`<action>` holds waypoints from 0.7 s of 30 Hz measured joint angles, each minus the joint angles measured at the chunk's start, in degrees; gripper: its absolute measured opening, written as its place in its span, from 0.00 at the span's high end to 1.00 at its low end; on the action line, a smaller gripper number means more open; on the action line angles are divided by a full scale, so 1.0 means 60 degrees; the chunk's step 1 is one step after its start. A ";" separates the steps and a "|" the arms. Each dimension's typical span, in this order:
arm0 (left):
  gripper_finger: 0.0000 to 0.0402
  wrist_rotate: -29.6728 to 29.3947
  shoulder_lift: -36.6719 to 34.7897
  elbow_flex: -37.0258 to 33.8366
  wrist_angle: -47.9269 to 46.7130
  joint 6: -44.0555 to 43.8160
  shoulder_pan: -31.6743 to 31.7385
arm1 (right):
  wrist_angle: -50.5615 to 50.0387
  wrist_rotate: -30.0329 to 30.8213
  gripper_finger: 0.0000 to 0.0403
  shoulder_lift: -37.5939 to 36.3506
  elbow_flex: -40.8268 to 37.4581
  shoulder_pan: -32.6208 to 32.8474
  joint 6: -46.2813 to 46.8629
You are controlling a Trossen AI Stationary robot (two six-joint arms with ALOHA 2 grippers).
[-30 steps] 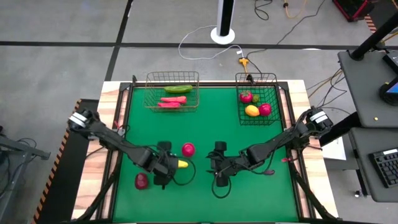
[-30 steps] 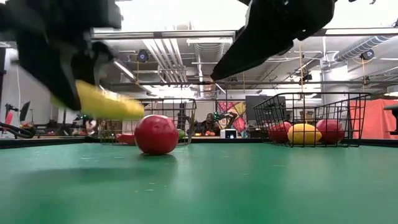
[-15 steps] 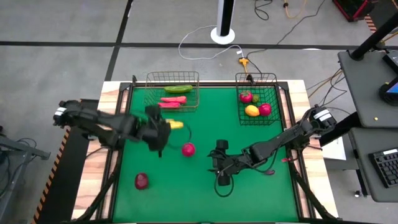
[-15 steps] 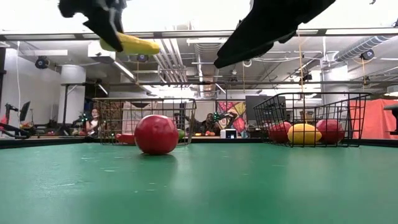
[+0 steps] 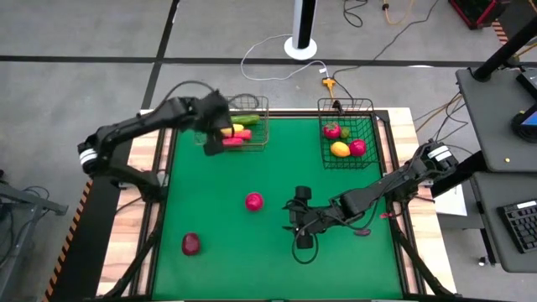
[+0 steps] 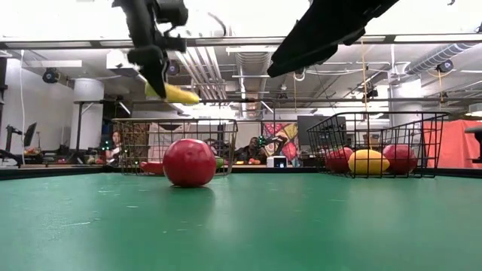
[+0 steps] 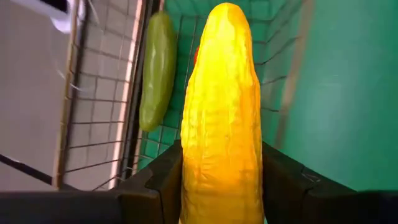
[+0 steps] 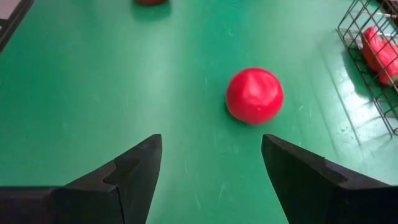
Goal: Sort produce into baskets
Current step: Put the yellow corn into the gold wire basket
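Note:
My left gripper (image 5: 220, 130) hangs over the light wire basket (image 5: 260, 107) at the table's far left, shut on the long yellow piece (image 5: 238, 130). Inside that basket lie a green cucumber (image 7: 155, 68) and red chilies (image 5: 235, 140). Near the middle of the green table a red round fruit (image 5: 253, 201) rests on the mat, and my right gripper (image 5: 300, 225) hovers open just to its right. A dark-red fruit (image 5: 191, 243) sits near the front left. The dark wire basket (image 5: 369, 109) at the far right holds a lemon (image 5: 339, 149) and red and pink fruits. My left gripper pinches the yellow piece near its rear end (image 7: 214, 180) between its two fingers (image 7: 163, 183), one on each long side. The fingers slant down from the table's left. The piece juts forward past them, almost level, lifted clear above the light basket's floor.
Wooden borders frame the green mat (image 5: 277, 260). The room beyond the table shows cables, a white stand (image 5: 300, 42) and a desk at the right. The low view shows a person far off behind the baskets.
My left gripper has swung from the table's middle up and toward the far left edge, carrying the yellow piece clear of the mat until it hangs over the light basket. It has turned as it went. The red round fruit stays where it was.

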 joint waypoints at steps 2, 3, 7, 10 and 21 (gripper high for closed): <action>0.64 0.0412 0.0349 0.0000 0.0146 0.0188 0.0561 | -0.0076 0.0000 0.33 0.0000 0.0000 0.0000 0.0121; 0.64 0.0537 0.0526 0.0000 0.0217 0.0286 0.0772 | -0.0128 0.0000 0.33 0.0000 0.0000 0.0000 0.0155; 0.64 0.0617 0.1347 0.0098 0.0252 0.0678 0.1353 | -0.0157 0.0000 0.32 0.0000 0.0000 0.0000 0.0242; 0.64 0.0620 0.1919 0.0389 0.0276 0.0754 0.1591 | -0.0161 0.0000 0.32 0.0000 -0.0012 0.0000 0.0284; 0.64 0.0652 0.3752 0.1994 -0.0007 0.1138 0.1676 | -0.0416 0.0047 0.33 0.0000 -0.0018 0.0000 0.0443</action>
